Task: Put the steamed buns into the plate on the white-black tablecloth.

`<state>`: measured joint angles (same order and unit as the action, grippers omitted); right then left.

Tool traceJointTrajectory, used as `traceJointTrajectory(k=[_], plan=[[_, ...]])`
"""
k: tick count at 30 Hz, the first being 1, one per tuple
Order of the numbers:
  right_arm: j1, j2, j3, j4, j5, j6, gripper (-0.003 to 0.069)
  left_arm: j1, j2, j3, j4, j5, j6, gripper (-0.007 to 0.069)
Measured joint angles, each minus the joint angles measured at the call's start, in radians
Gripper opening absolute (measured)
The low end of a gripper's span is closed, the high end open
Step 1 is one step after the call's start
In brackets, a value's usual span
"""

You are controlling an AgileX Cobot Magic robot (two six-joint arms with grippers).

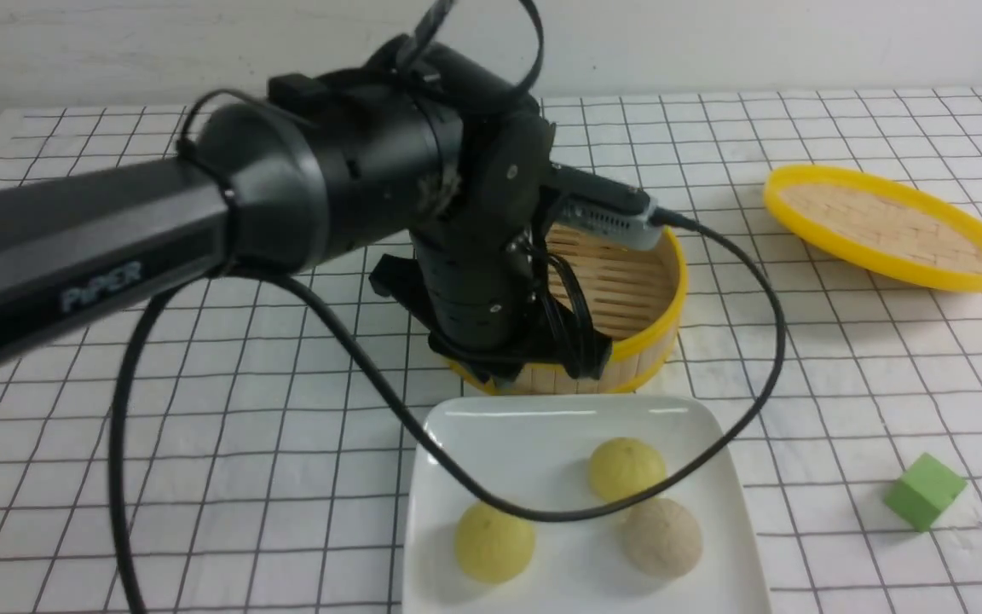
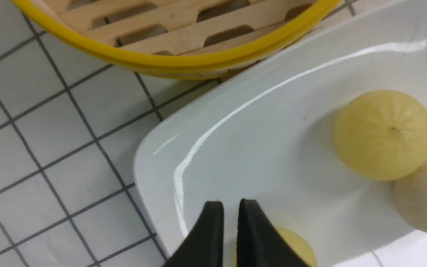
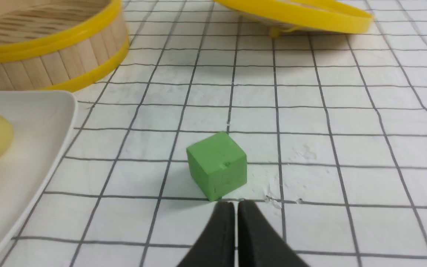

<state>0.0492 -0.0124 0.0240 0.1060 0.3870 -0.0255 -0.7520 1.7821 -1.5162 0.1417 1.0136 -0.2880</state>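
Left gripper (image 2: 230, 204) closed above plate (image 2: 272, 111) corner, buns (image 2: 384, 133) inside, steamer (image 2: 184, 61) beside rim

plate (image 1: 534, 439) partly out of frame

Shows three steamed buns (image 1: 626, 468) lying in the white plate (image 1: 499, 443) on the white-black tablecloth (image 1: 201, 426) — two pale yellow, one beige-grey. Puts the bamboo steamer (image 1: 627, 290) just behind the plate, partly hidden by the black left arm (image 1: 99, 247). Drapes a black cable (image 1: 559, 515) across the plate — yellow-rimmed lid (image 1: 887, 226) far right, green cube (image 1: 924, 490) nearer.
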Motion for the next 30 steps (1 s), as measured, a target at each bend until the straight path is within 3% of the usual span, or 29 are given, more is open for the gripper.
traceJointTrajectory(k=[3, 9, 13, 16, 20, 23, 30], plan=[[-0.007, 0.000, -0.002, 0.000, 0.007, 0.000, 0.0036, 0.000, -0.089, 0.000, 0.026, 0.031, 0.001, 0.0005], [-0.011, 0.000, -0.002, 0.000, 0.007, 0.000, 0.0044, 0.000, -0.313, 0.007, 0.069, 0.199, 0.002, 0.0002], [-0.011, 0.000, -0.002, 0.000, 0.007, 0.000, 0.0049, 0.000, -0.490, 0.118, 0.073, 0.214, 0.001, 0.0002], [-0.011, 0.000, -0.002, 0.000, 0.007, 0.000, 0.0055, 0.000, -0.638, 0.310, 0.041, 0.070, -0.030, 0.0002], [-0.011, 0.000, -0.002, 0.000, 0.007, -0.004, 0.0060, 0.000, -0.783, 0.605, -0.001, -0.379, -0.128, 0.0002], [-0.011, 0.000, -0.002, 0.000, 0.007, -0.007, 0.0066, 0.000, -0.830, 0.734, -0.011, -0.563, -0.181, 0.0002], [-0.011, 0.000, -0.002, 0.000, 0.007, -0.010, 0.0078, 0.000, -0.833, 0.874, 0.026, -0.636, -0.201, 0.0002]])
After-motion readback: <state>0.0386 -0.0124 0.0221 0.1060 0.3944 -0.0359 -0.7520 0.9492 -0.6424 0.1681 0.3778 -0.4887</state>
